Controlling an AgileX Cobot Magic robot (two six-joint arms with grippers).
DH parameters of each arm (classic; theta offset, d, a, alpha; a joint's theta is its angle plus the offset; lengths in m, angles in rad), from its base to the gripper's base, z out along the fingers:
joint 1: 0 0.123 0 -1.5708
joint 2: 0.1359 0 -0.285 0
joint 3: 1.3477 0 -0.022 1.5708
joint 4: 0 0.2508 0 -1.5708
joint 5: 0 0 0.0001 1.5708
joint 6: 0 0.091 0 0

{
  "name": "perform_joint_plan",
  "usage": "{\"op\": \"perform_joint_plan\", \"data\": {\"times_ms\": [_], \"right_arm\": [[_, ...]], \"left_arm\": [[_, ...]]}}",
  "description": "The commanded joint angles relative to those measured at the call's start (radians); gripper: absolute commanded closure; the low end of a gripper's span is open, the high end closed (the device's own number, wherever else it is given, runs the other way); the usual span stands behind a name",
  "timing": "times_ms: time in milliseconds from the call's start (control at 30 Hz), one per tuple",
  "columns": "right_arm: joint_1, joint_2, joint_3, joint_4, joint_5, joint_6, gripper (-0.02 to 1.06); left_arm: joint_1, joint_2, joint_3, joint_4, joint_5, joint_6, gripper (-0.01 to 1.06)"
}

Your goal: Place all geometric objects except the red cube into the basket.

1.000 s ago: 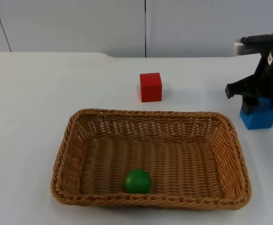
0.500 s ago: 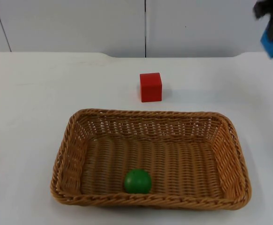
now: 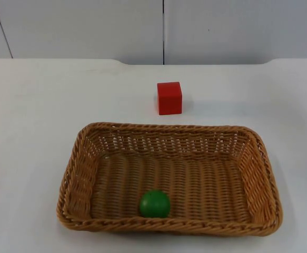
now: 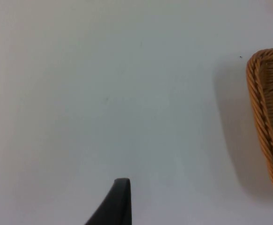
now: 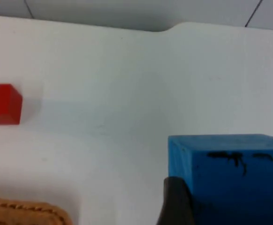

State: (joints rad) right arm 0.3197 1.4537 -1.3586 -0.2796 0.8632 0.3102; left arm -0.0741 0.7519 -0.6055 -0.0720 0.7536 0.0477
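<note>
The right gripper (image 5: 206,206) has its jaws shut on the blue block (image 5: 230,173), up above the worktop (image 3: 37,105). The left gripper (image 4: 115,204) waits beside the basket (image 3: 169,224); its jaws are open. A green ball (image 3: 154,203) sits in the basket, the red cube (image 3: 169,97) behind.

Tan woven basket (image 3: 169,179), green ball (image 3: 154,203), red cube (image 3: 169,97), blue block (image 5: 230,173) with black scuffs, white table (image 3: 37,105).
</note>
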Motion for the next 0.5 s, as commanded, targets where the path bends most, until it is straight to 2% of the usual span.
{"op": "perform_joint_plan", "data": {"times_ms": [0,133,167,333,400,467], "right_arm": [[0.023,-0.02,0.031,0.005,0.002,-0.012,1.05],[0.156,-0.025,0.146,0.005,-0.026,0.013,1.05],[0.156,-0.025,0.146,0.005,-0.026,0.013,1.05],[0.335,-0.025,0.256,0.005,-0.164,0.063,1.05],[0.352,-0.025,0.265,0.005,-0.173,0.069,1.05],[0.424,-0.025,0.3,0.005,-0.237,0.087,1.05]], "left_arm": [[0.006,-0.008,0.004,0.002,-0.007,-0.008,0.0],[0.006,-0.008,0.004,0.002,-0.007,-0.008,0.0],[0.006,-0.008,0.004,0.002,-0.007,-0.008,0.0],[0.006,-0.008,0.004,0.002,-0.007,-0.008,0.0],[0.006,-0.008,0.004,0.002,-0.007,-0.008,0.0],[0.006,-0.008,0.004,0.002,-0.007,-0.008,0.0]]}}
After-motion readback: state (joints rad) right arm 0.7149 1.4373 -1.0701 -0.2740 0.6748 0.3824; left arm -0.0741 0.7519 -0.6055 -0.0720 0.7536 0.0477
